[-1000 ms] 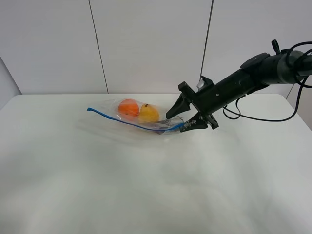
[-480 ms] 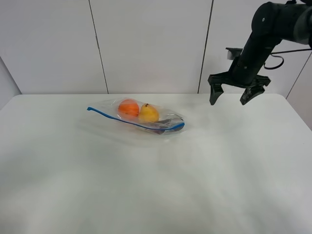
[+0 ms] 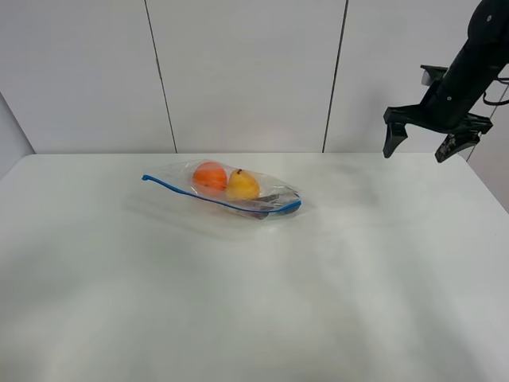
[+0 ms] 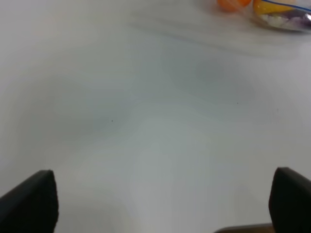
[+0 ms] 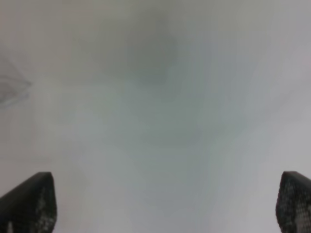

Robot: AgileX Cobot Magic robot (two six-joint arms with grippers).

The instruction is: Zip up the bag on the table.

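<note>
The clear plastic bag (image 3: 227,191) lies on the white table (image 3: 254,286) left of centre, its blue zipper strip along the near edge. An orange fruit (image 3: 210,176) and a yellow fruit (image 3: 242,185) show through it. My right gripper (image 3: 425,148) is open and empty, raised high above the table's far right corner, well away from the bag. My left gripper (image 4: 165,199) is open and empty over bare table; the bag's end (image 4: 279,12) shows at the edge of the left wrist view. The right wrist view shows its two fingertips (image 5: 29,204) wide apart over blurred white table.
White wall panels stand behind the table's far edge. The left arm does not show in the exterior view.
My right gripper has let go of the bag's right end, lifted off, and swung up and away to the far right. The bag lies still.
</note>
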